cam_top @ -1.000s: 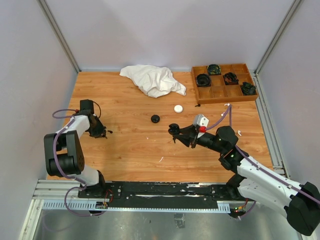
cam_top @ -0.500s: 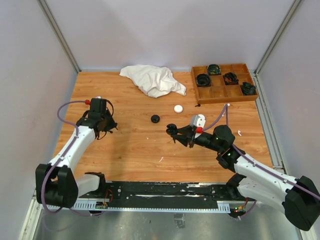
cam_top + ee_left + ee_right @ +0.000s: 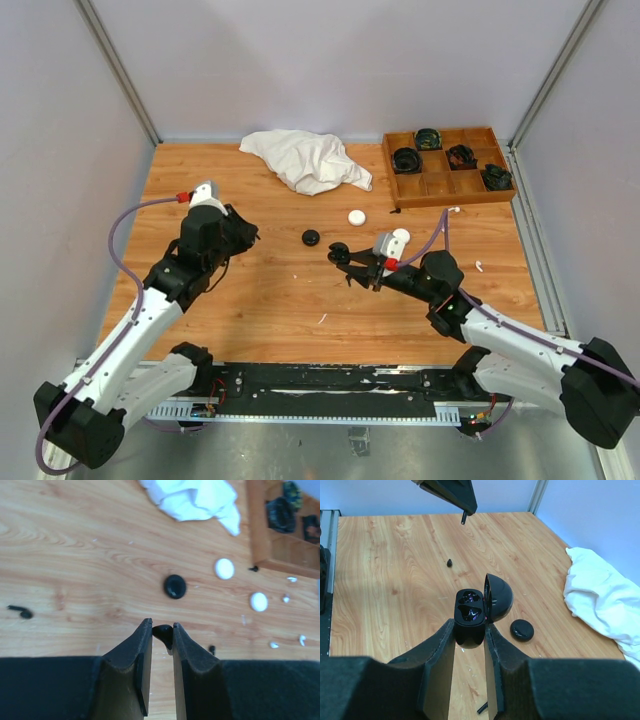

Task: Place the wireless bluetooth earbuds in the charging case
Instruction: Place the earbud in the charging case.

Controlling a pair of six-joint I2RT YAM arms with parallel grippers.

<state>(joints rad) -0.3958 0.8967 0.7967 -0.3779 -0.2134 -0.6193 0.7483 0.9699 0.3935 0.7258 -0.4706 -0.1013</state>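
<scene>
My left gripper (image 3: 161, 625) is shut on a small black earbud (image 3: 164, 634), pinched at its fingertips above the wood; from above it (image 3: 245, 232) hangs left of centre. The right gripper (image 3: 469, 624) is shut on a black charging case (image 3: 470, 611), whose lid (image 3: 499, 597) stands open and whose two sockets are empty. From above, that case (image 3: 340, 253) sits mid-table, right of the left gripper. Another black earbud (image 3: 20, 612) lies on the table (image 3: 75, 555). White earbuds (image 3: 302, 639) are scattered at the right.
A closed black case (image 3: 311, 237) and a white round case (image 3: 357, 216) lie behind the grippers. A white cloth (image 3: 308, 160) is bunched at the back. A wooden compartment tray (image 3: 432, 187) with coiled black items stands at the back right.
The left arm has swung from the table's left edge toward the centre, carrying the black earbud. The right gripper and its open case have shifted slightly left.
</scene>
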